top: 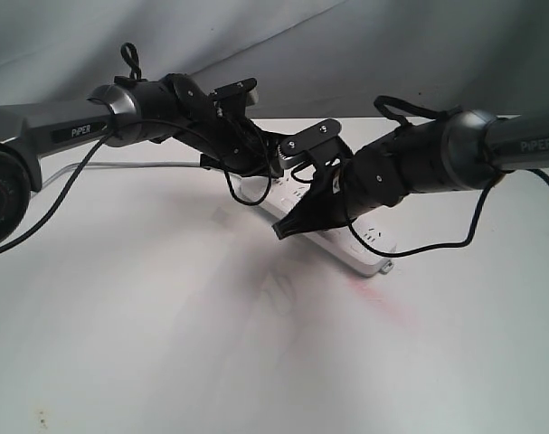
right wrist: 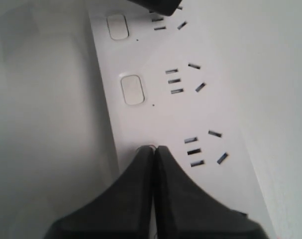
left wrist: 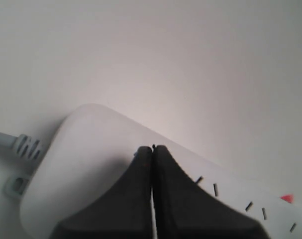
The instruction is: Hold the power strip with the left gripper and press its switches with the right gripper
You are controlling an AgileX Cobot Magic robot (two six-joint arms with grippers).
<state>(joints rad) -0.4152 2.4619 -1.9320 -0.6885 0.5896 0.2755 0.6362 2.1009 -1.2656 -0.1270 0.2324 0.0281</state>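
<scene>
1. Left tool [left wrist: 151,149]: fingers pinched together, tips resting on top of the power strip [left wrist: 86,164] near its cord end.
2. Right tool [right wrist: 153,149]: fingers together too, tip touching one of the switches [right wrist: 132,89].
3. Strip lies diagonally mid-tabletop [top: 165,344], under both arms; grey cord [left wrist: 6,141] runs left.
</scene>
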